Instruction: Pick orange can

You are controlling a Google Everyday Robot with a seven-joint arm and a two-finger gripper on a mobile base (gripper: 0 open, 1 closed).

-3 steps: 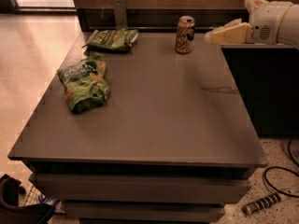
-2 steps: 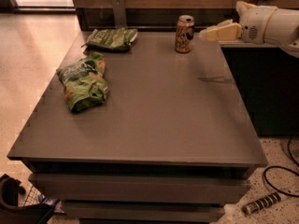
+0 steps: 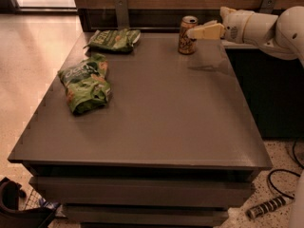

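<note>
The orange can [image 3: 187, 35] stands upright at the far edge of the grey table [image 3: 156, 122], right of centre. It has an orange-tan body with dark and white markings and a silver top. My gripper [image 3: 195, 32] reaches in from the right on a white arm [image 3: 259, 27]. Its cream fingers [image 3: 207, 31] point left and their tips are right at the can's right side, near its upper half.
Two green snack bags lie on the table: one [image 3: 85, 82] at the left middle, one [image 3: 114, 39] at the far left. A dark cabinet [image 3: 266, 89] stands right of the table. A wooden wall with metal brackets runs behind. Cables lie on the floor at the lower right.
My gripper has moved left toward the orange can and now reaches its right side. The can and bags have not moved.
</note>
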